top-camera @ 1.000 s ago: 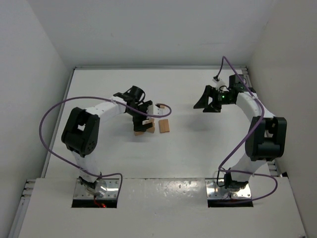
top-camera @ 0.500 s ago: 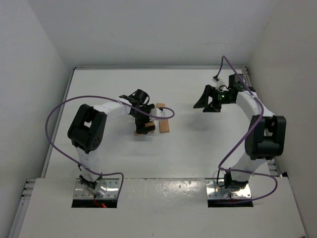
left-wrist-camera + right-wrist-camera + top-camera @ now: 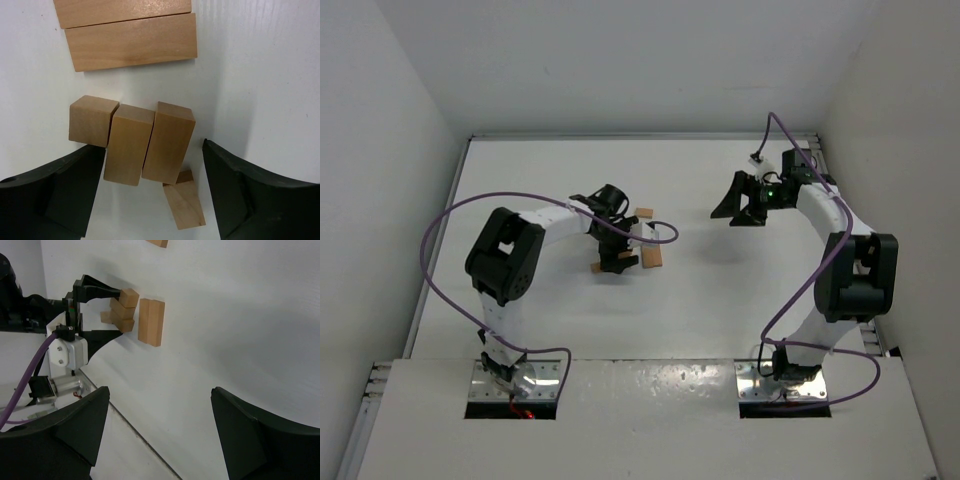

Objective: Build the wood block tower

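On the white tabletop (image 3: 720, 300), left of centre, the light tan wooden blocks (image 3: 651, 256) are all lying flat, so no tower is standing yet. We are hovering the left gripper (image 3: 150, 150) over a row of three short tan blocks (image 3: 128, 145) that sit side by side and touching. Its black fingers are spread wide, one outside each end of the row. We cannot tell whether either finger is touching wood. We judge that we are bracketing the row either to square it up or to pick one piece. A smaller tan block (image 3: 184, 205) is lying tilted against the row's near edge. Two long flat tan rectangles (image 3: 131, 42) are lying side by side just beyond, likely waiting as layers. We are holding the right gripper (image 3: 735, 210) wide apart and empty, well away over the far right, probably to give the left arm room.
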`<control>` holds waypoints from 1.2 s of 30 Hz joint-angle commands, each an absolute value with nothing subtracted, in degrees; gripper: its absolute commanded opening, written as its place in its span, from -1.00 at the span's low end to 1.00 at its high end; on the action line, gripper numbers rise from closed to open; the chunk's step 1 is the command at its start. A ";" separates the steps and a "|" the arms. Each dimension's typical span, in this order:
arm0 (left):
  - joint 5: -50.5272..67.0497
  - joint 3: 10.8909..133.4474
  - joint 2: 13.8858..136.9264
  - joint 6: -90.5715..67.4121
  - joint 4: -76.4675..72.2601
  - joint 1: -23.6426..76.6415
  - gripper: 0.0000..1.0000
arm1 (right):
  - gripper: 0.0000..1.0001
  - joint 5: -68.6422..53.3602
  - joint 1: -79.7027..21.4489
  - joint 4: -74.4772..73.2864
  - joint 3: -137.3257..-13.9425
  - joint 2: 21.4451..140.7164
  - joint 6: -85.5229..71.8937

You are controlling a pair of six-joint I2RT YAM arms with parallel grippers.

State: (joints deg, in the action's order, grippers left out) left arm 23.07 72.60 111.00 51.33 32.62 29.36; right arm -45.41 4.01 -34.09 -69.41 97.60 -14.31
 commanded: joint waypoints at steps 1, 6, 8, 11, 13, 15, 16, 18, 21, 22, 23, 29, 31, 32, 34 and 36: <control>25.04 74.18 111.53 50.45 32.61 30.32 0.65 | 0.65 -45.79 4.39 -33.75 -71.72 98.09 -13.36; 25.58 74.18 111.53 50.45 32.61 30.85 0.37 | 0.65 -45.62 4.39 -33.49 -71.46 97.65 -14.15; 26.10 73.57 111.53 50.45 32.61 30.85 0.21 | 0.65 -45.53 4.39 -32.70 -71.02 97.56 -15.37; 26.80 72.87 110.13 50.45 32.61 30.85 0.05 | 0.65 -45.88 4.13 -30.95 -69.70 96.68 -17.22; 27.33 71.72 108.46 50.45 31.91 30.85 -0.03 | 0.65 -47.45 4.13 -29.62 -68.39 96.07 -18.89; 27.86 70.32 106.10 50.45 31.30 30.85 -0.09 | 0.65 -49.03 4.13 -27.52 -66.72 95.54 -20.47; 27.86 70.31 105.30 49.84 31.29 30.85 -0.13 | 0.65 -50.44 4.22 -26.90 -66.19 95.28 -21.52; 28.48 69.61 103.81 48.79 30.76 30.85 -0.15 | 0.68 -52.64 4.31 -24.52 -65.13 95.10 -22.94; 25.24 69.61 102.48 45.88 30.76 30.85 -0.30 | 0.68 -53.53 3.96 -24.60 -64.77 94.83 -23.03; 24.09 69.61 101.70 45.27 30.76 30.85 -0.30 | 0.68 -53.53 4.04 -24.70 -64.95 94.57 -22.51; 21.47 69.61 100.65 45.26 30.76 30.85 -0.30 | 0.68 -53.18 4.04 -25.57 -65.21 94.57 -22.06; 14.51 72.76 101.07 36.67 31.37 24.97 -0.45 | 0.68 -52.47 3.69 -26.89 -65.21 93.69 -20.30; 11.78 74.44 103.52 32.80 31.38 22.78 -0.67 | 0.68 -52.21 3.60 -26.98 -65.13 93.52 -20.65; 11.26 76.27 104.49 29.04 32.42 22.24 -0.70 | 0.68 -52.12 3.52 -26.98 -64.95 93.69 -20.13; 12.21 77.95 106.17 25.66 33.84 21.27 -0.82 | 0.68 -51.95 3.34 -27.16 -65.21 93.78 -19.95; 13.35 78.49 106.70 19.97 33.84 20.65 -0.93 | 0.68 -51.68 3.34 -27.51 -65.39 93.69 -19.78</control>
